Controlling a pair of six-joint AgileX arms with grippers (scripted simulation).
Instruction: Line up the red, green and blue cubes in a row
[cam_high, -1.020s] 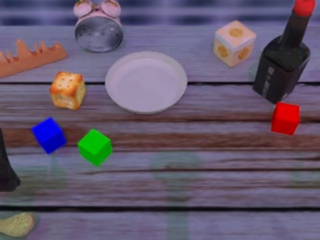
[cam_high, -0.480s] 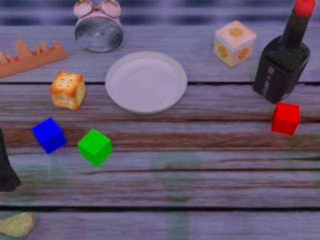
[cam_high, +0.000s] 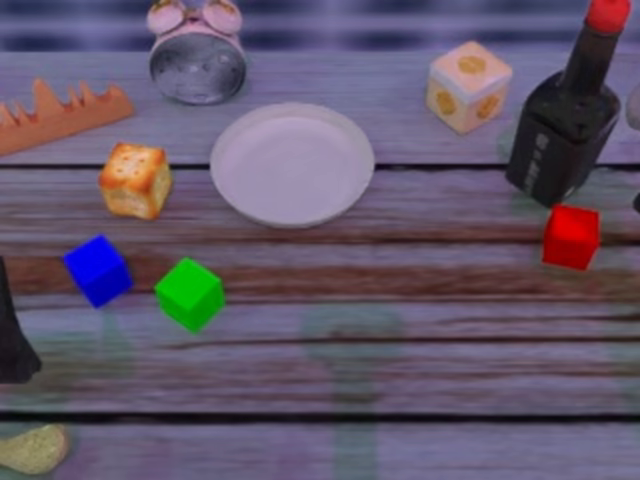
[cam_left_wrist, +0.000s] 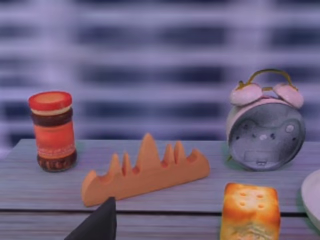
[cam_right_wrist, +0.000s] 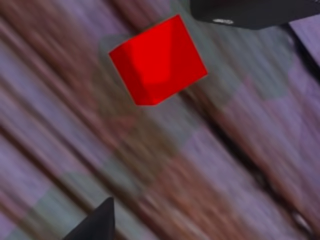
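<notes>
Red cube (cam_high: 571, 237) alone near the surface's right edge, beside the dark bottle (cam_high: 563, 125), well apart from green cube (cam_high: 189, 293) and blue cube (cam_high: 97, 270) toward the left edge; nearer the right arm, finger state untellable.

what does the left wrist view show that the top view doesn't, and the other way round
Only the left wrist view shows a red-lidded jar at the table's far side.

Only the top view shows the blue cube, green cube, red cube, the cream cube, the dark bottle and the whole plate.

Both show the orange rack, the alarm clock and the toast cube.
</notes>
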